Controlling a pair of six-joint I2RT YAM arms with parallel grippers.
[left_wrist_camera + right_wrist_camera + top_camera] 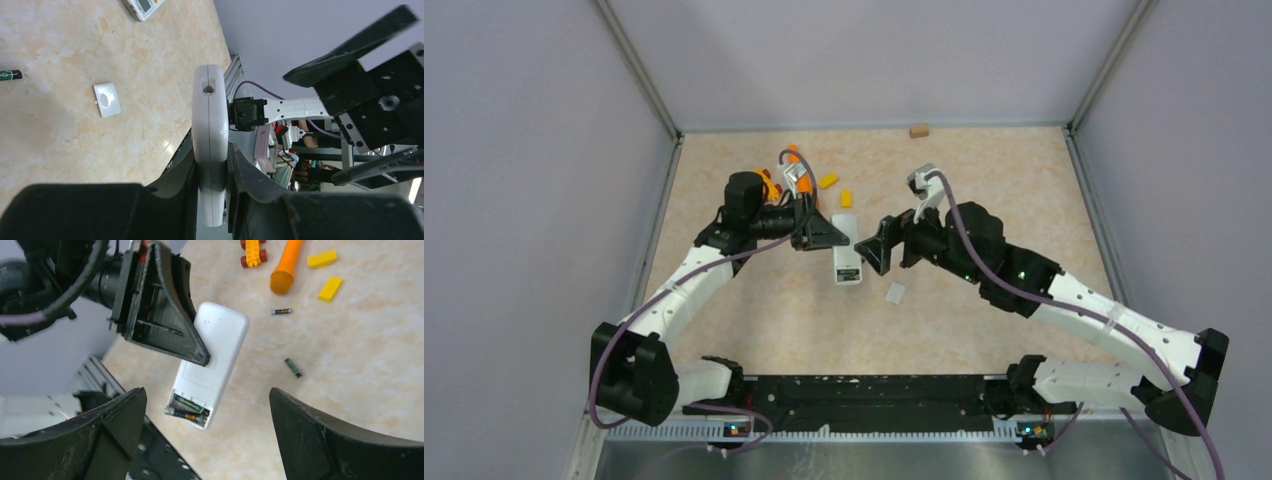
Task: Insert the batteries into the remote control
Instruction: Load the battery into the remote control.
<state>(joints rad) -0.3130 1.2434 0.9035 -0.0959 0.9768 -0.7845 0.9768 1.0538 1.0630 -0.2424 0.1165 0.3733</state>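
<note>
Left claw point(212, 150): pressed together on the remote point(210, 125), one finger on each flat face, seen edge-on from the left wrist.
Remote: white, held clear of the tabletop point(360, 365) between the two arms; the left claw's finger covers part of its upper half, and the open battery compartment is at its free lower end.
Batteries in the compartment point(187, 407): two lie side by side in the open bay, one with a green label, one darker.
Loose batteries: one slim dark cylinder point(281, 311) lies on the tabletop near the orange stick; another point(293, 367) lies farther from the stick, well apart from the first.
Right claw point(206, 395): spread wide, gripping nothing, its two fingers framing the remote's open end from the near side.
Battery cover point(106, 99): small white square, flat on the tabletop, apart from the remote.
Orange stick point(285, 270): lies beyond the loose batteries.
Yellow blocks point(330, 288): two, just beside the stick.
</note>
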